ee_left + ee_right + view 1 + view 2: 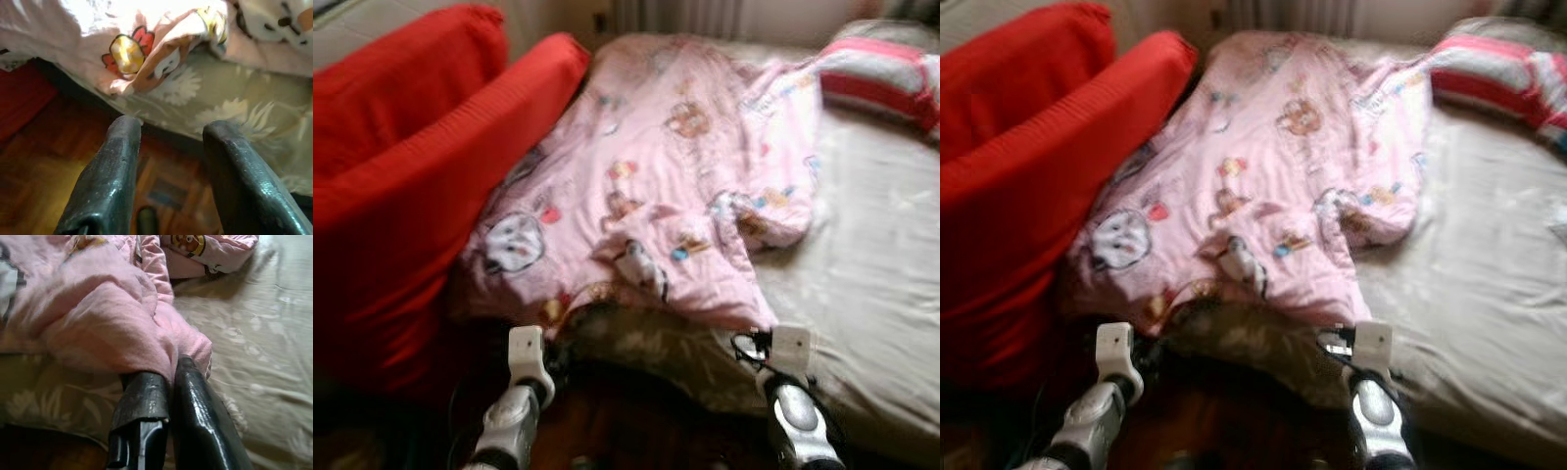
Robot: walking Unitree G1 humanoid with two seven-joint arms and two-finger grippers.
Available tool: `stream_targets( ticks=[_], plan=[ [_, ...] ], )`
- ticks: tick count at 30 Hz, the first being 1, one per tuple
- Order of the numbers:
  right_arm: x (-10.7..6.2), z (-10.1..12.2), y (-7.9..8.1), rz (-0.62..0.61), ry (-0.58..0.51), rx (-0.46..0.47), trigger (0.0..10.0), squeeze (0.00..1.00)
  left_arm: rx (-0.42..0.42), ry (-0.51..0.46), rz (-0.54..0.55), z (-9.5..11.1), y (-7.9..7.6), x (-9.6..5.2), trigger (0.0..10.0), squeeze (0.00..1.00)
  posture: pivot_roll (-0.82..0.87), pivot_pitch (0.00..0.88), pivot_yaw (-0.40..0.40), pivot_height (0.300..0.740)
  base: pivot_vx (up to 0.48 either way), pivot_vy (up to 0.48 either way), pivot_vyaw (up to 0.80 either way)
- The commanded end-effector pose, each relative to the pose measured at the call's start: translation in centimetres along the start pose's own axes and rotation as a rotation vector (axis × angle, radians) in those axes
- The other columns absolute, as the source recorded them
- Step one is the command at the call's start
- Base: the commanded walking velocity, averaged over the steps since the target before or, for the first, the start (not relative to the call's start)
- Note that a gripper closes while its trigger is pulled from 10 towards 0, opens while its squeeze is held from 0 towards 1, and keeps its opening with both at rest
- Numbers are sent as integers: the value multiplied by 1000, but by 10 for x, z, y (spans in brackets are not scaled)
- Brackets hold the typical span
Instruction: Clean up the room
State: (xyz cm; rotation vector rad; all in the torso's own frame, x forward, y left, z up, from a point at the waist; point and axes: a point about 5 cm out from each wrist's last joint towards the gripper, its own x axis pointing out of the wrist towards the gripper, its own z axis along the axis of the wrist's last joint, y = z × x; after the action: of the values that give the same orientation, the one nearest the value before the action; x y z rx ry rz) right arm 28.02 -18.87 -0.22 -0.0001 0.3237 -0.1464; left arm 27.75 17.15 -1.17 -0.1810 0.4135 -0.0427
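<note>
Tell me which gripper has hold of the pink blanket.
The right gripper: its fingers are pinched shut on the near corner of the pink blanket. The left gripper is open above the floor, short of the bed edge, holding nothing.

Both eye views are softly blurred and warm-lit, the floor in deep shadow, with overexposed glare in the left wrist view.

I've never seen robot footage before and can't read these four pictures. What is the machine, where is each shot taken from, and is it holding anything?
It is a walking humanoid robot tidying a bedroom. The two wide pictures come from its head, looking down at a bed with a rumpled pink blanket, a striped pillow and red cushions alongside. The two close pictures come from cameras on its wrists. The left gripper is open, fingers apart, near the bed's edge above the wooden floor. The right gripper is shut on the blanket's corner.
</note>
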Motion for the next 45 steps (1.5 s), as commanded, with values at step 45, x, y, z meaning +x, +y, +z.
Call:
stream_targets(
  ticks=[45],
  plan=[
    [0,19,3,-40,-144,17,10000,0,7,14,-3,-2,1,-1,10000,0,-61,179,72,740,0,-13,0]
  ],
)
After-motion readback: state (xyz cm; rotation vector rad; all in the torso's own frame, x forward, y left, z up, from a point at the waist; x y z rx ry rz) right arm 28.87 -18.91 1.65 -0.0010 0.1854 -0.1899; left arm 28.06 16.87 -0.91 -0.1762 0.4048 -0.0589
